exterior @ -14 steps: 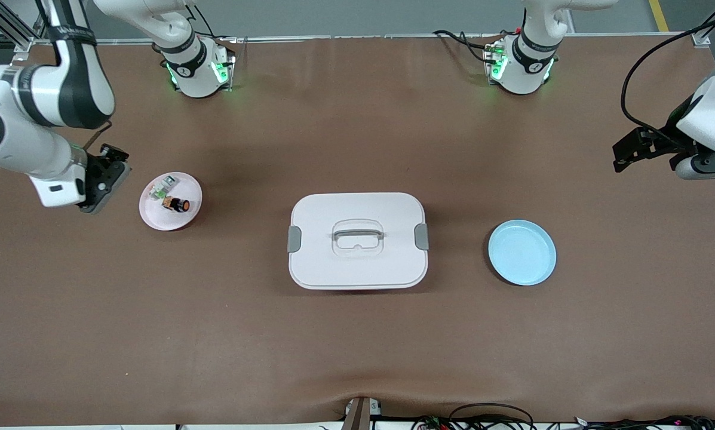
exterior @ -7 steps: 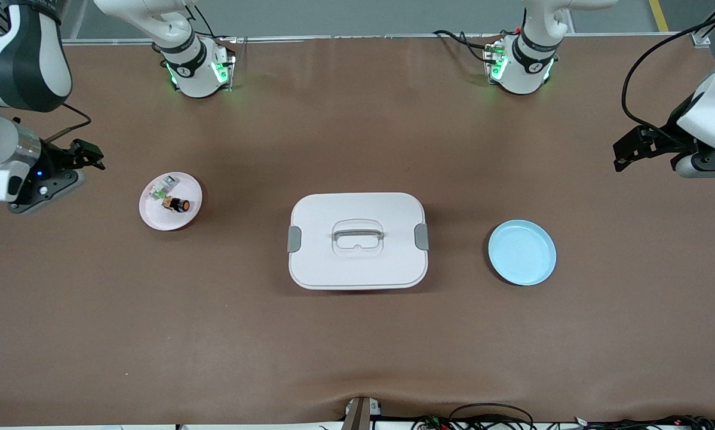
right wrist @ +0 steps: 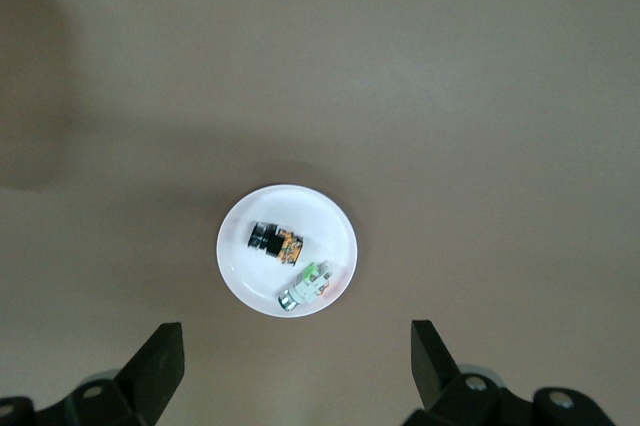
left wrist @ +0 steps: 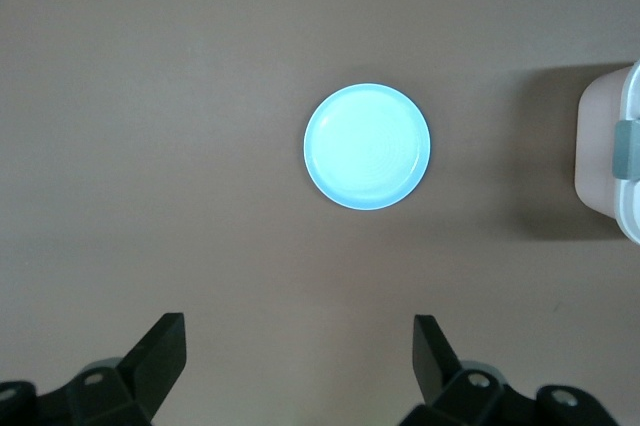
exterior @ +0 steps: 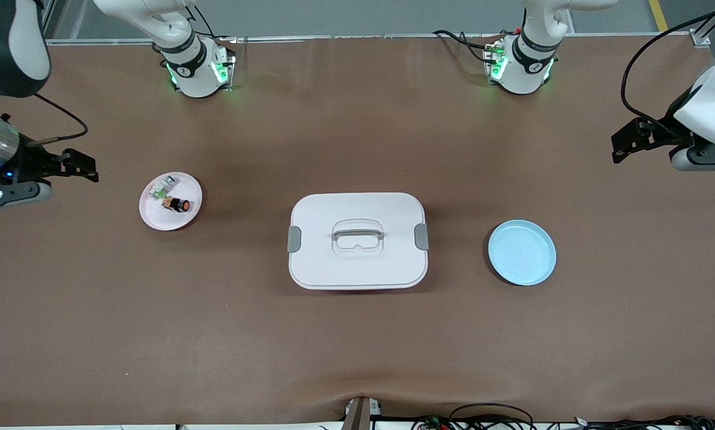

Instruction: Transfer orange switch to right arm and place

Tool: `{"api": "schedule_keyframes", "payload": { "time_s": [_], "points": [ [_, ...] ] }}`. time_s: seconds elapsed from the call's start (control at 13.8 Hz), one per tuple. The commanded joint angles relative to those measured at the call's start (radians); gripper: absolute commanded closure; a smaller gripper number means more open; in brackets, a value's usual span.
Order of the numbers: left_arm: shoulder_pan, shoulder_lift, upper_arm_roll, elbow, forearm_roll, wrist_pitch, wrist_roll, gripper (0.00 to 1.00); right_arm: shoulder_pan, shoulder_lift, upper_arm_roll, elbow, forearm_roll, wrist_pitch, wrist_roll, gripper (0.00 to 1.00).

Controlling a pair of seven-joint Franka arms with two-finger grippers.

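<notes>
Brown matting covers the whole table (exterior: pixel 357 346), and the task seems done. At the right arm's end a pink plate (exterior: pixel 154 218) carries the orange switch (exterior: pixel 179 204), which lies on its side just beside a small clear-grey part with green (exterior: pixel 161 190); the two probably sit together because the switch has been placed there. In the middle stands a white lidded box (exterior: pixel 357 240) with a handle and grey clips, and toward the left arm's end an empty blue plate (exterior: pixel 522 252) stands, perhaps the place the switch came from. The right gripper (exterior: pixel 73 164) hovers over bare matting near the pink plate, fingers spread wide and holding nothing. The left gripper (exterior: pixel 629 140) hangs over the left arm's end of the table, also fully open and empty. The right wrist view looks straight down on the switch (right wrist: pixel 272 242) and shows its black body and orange-tan rear, though I cannot tell there whether the two parts touch. The left wrist view shows only the blue plate (left wrist: pixel 367 146) and a corner of the box (left wrist: pixel 610 146), so that arm does not see the switch.
</notes>
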Motion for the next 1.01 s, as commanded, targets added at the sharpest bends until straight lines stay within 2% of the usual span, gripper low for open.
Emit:
{"api": "schedule_keyframes", "payload": {
  "time_s": [0.0,0.29,0.51,0.8,0.94],
  "points": [
    [0.007,-0.029,0.007,0.004,-0.056,-0.028,0.04,0.0,-0.05,0.029,0.004,0.097,0.021,-0.022,0.034,0.0],
    [0.007,-0.046,0.01,-0.013,-0.05,-0.043,0.037,0.0,-0.082,0.032,0.006,0.177,0.038,-0.077,0.074,0.0],
    [0.007,-0.053,0.008,-0.019,-0.044,-0.043,0.036,0.0,-0.071,0.029,0.009,0.19,0.036,-0.088,0.118,0.0],
    [0.027,-0.052,0.01,-0.011,-0.042,-0.019,0.033,0.0,-0.077,0.031,0.01,0.312,0.03,-0.199,0.118,0.0],
    [0.03,-0.052,0.005,-0.016,-0.042,-0.017,0.033,0.0,-0.079,0.031,0.009,0.312,0.036,-0.203,0.12,0.0]
  ]
}}
